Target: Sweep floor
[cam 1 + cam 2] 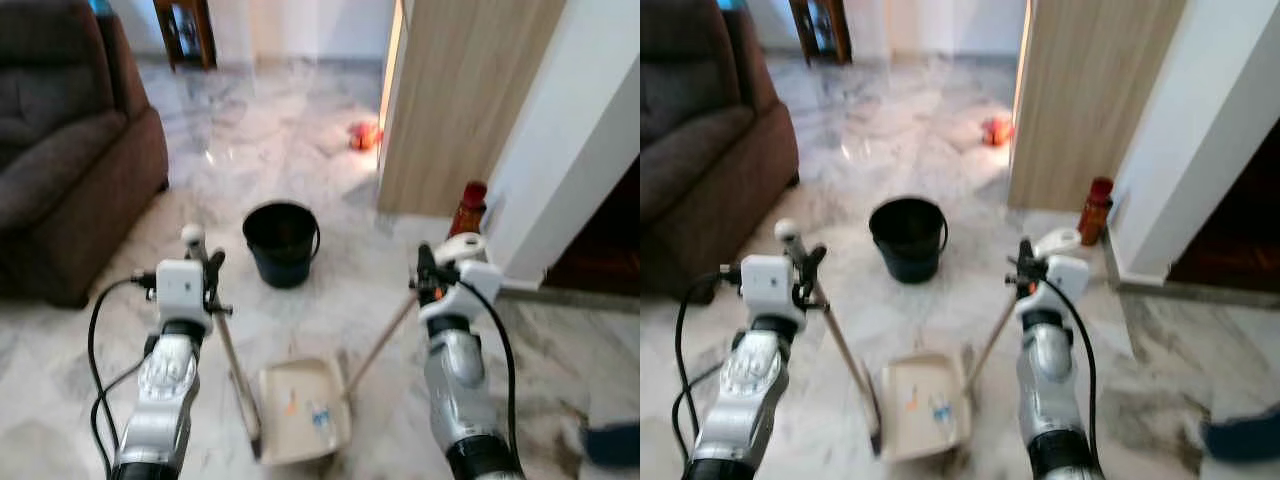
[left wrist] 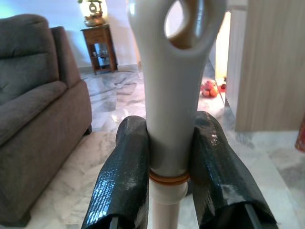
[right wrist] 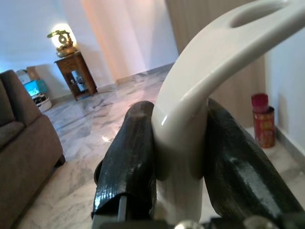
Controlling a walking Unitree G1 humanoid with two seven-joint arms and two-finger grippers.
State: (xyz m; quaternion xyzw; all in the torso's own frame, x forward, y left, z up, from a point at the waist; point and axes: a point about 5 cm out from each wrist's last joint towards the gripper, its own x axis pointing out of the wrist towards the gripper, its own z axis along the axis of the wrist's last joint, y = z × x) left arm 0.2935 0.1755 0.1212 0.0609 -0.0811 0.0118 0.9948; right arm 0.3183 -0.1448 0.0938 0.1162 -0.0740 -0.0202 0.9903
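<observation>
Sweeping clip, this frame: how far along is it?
Done: a few bits of litter already lie in the beige dustpan. In hand: the right pincer is clamped on the dustpan's long handle, the left pincer on the broom handle, whose lower end meets the pan's edge. Left: the black bucket stands apart beyond the pan, so emptying appears still to come.

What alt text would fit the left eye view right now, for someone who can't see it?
Both grippers hold long handles: the left gripper the broom handle, the right gripper the dustpan handle. The dustpan on the marble floor holds bits of litter, with a black bucket beyond and a brown sofa to the left.
</observation>
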